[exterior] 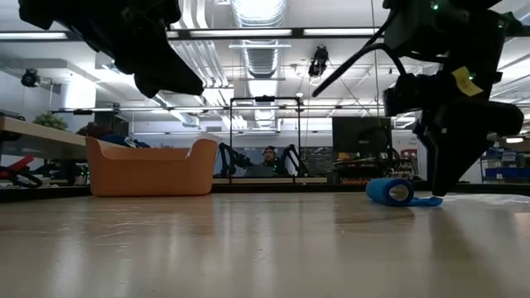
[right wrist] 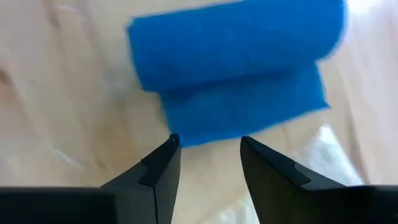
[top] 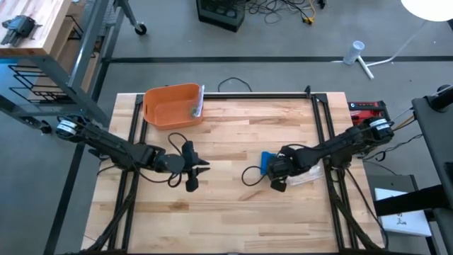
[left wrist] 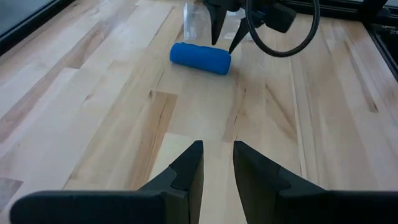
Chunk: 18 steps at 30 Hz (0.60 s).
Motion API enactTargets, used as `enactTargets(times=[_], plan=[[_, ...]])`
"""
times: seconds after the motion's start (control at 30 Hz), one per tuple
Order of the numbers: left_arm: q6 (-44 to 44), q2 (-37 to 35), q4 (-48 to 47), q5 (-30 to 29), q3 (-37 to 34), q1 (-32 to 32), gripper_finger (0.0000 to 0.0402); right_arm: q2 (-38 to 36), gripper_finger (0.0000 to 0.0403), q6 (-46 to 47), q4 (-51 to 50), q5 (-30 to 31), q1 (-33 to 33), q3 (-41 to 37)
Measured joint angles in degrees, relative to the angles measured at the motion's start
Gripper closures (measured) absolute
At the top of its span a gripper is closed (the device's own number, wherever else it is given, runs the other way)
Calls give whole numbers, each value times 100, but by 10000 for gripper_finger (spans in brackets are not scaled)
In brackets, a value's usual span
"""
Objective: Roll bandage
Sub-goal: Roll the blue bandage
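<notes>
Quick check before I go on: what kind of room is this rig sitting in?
Most likely a robotics lab or workshop. The low view shows exposed ceiling ducts with strip lights and another pair of robot arms at a far bench; the high view shows a concrete floor with loose cables.

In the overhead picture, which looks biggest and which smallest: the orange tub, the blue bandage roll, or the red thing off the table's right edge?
As they look from above:
1. The orange tub, clearly the largest.
2. The red thing, much smaller.
3. The blue bandage roll, though the right gripper hides part of it, so it is close to the red thing.
</notes>
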Motion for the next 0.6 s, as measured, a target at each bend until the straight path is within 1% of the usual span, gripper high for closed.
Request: enactTargets(times=[0.23,0.4,0.6], plan=[[20,-2,33,0,54,0,324,0,236,-300,485,-169,-270,0],[44,0,27,-4,48,7,324,0,239,-435,831,-296,-390,0],[46,0,26,-7,48,7,324,0,242,-517,887,-364,-405,0]])
